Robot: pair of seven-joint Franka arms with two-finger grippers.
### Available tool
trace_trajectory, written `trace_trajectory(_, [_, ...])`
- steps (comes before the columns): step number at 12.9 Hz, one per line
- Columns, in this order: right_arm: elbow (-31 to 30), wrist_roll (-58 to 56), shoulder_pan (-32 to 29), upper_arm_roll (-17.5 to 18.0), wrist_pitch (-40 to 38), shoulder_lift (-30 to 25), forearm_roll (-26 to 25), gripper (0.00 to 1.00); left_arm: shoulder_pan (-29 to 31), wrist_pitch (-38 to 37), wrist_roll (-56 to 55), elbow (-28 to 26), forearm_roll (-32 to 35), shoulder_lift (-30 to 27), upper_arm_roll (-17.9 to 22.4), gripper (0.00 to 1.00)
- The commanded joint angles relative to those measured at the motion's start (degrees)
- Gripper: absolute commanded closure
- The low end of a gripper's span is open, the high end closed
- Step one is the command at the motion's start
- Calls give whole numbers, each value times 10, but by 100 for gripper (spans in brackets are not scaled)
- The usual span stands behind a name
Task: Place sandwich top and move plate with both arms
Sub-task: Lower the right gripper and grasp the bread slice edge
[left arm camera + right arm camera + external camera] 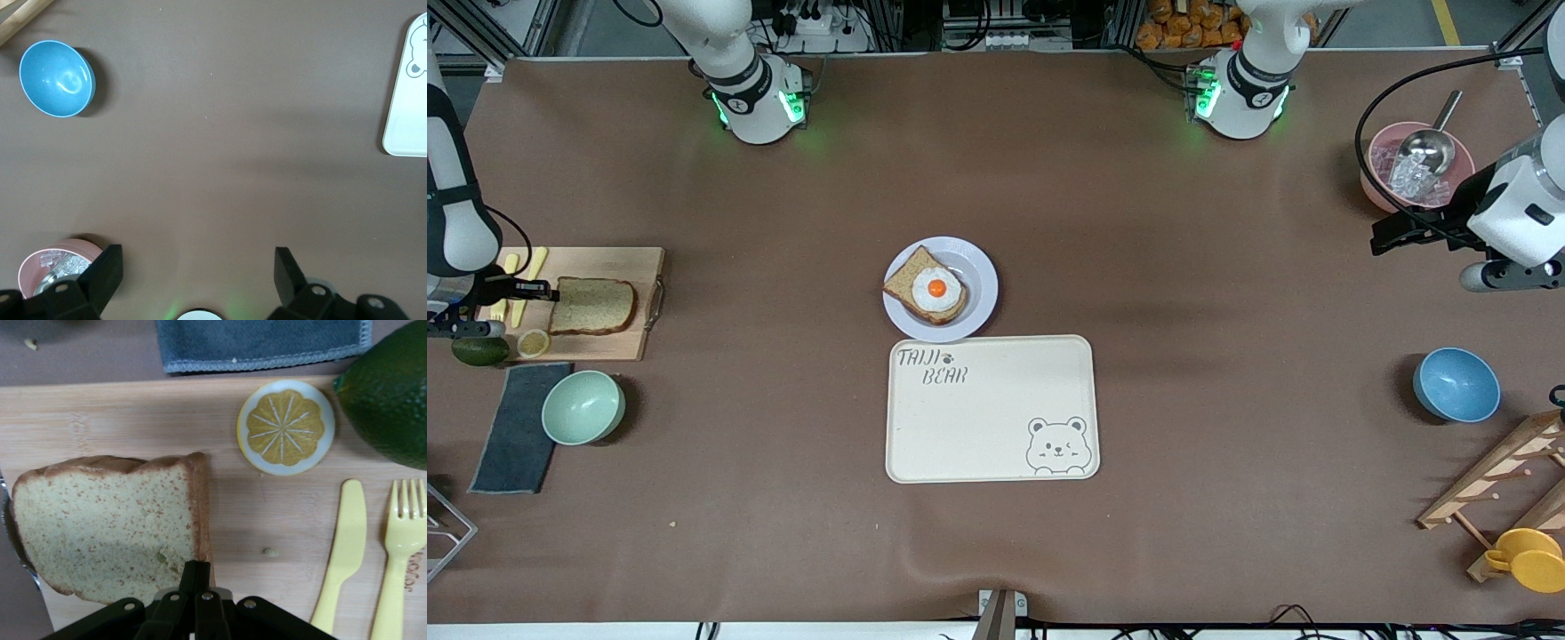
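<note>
The right gripper (550,290) sits on the cutting board (609,258) at the sandwich top's (592,306) edge, the knife (341,550), fork (399,550), lemon slice (285,427) and avocado (390,393) just beside it, while the left gripper (197,267) hangs over bare table (1227,267) near the pink bowl (1376,147).

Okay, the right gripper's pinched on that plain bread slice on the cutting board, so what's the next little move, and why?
Probably lift straight up. The right gripper is shut on the edge of the sandwich top, which lies flat on the cutting board, while the egg-topped slice waits on the plate. Raising it first should clear the board before carrying it over. The left gripper waits open.
</note>
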Motion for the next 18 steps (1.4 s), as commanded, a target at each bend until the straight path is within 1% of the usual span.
trace_trajectory(1, [36,3,4,7,-55,-3,20,100,5,8,-6,-7,-7,-5,-4,0])
trace_trajectory(7, [94,9,18,8,-132,-4,23,100,5,9,-7,-8,-7,-4,-3,0])
trace_trajectory(9, [98,9,19,8,-136,-5,23,100,5,9,-6,-8,-7,-2,-4,0])
trace_trajectory(16, [115,9,25,9,-189,-29,24,100,0,11,-7,-6,-9,-1,-4,0])
trace_trajectory(17, [122,12,26,9,-202,-31,31,100,-1,18,-7,-7,-8,0,-4,0])
trace_trajectory(18, [131,15,26,9,-216,-31,55,100,-2,20,-7,-6,-8,4,-4,0])
